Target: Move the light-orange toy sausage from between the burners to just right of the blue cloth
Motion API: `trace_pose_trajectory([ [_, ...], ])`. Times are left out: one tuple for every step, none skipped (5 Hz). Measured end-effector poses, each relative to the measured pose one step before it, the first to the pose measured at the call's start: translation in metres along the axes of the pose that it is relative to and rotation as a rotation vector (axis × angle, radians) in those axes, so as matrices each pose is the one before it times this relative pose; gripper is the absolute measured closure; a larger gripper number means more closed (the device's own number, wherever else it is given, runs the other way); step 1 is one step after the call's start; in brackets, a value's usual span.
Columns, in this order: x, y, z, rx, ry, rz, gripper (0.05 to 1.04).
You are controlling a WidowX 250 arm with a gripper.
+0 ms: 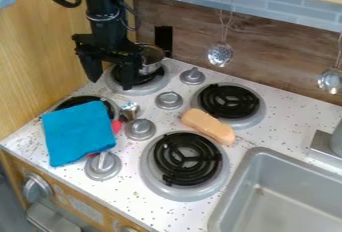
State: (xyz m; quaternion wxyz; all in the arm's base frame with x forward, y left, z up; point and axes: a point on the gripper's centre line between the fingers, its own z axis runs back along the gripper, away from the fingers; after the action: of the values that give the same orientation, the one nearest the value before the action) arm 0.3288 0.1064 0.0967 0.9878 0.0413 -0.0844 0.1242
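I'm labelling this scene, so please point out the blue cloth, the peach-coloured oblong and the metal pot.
Blue cloth (79,133): camera view, middle of its upper side.
Peach-coloured oblong (208,126): camera view, its middle.
Metal pot (154,66): camera view, outer wall.

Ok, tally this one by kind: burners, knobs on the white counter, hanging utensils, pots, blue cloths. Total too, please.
Burners: 4, one partly under the cloth
Counter knobs: 4
Hanging utensils: 2
Pot: 1, right by the hand
Blue cloth: 1
Total: 12
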Motion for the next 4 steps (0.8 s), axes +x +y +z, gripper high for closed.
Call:
trace_pose_trajectory([
  [-0.00404,-0.00117,-0.00854,-0.0015,0.0275,0.0000,0.081],
  [-0.00778,-0.00451,-0.01285,-0.0069,0.0043,0.0687,0.081],
  [-0.00565,-0.02267,-0.00568,-0.0318,-0.0036,0.0270,0.081],
  [-0.00227,-0.01316,-0.00366,-0.0611,-0.0046,0.0590,0.081],
])
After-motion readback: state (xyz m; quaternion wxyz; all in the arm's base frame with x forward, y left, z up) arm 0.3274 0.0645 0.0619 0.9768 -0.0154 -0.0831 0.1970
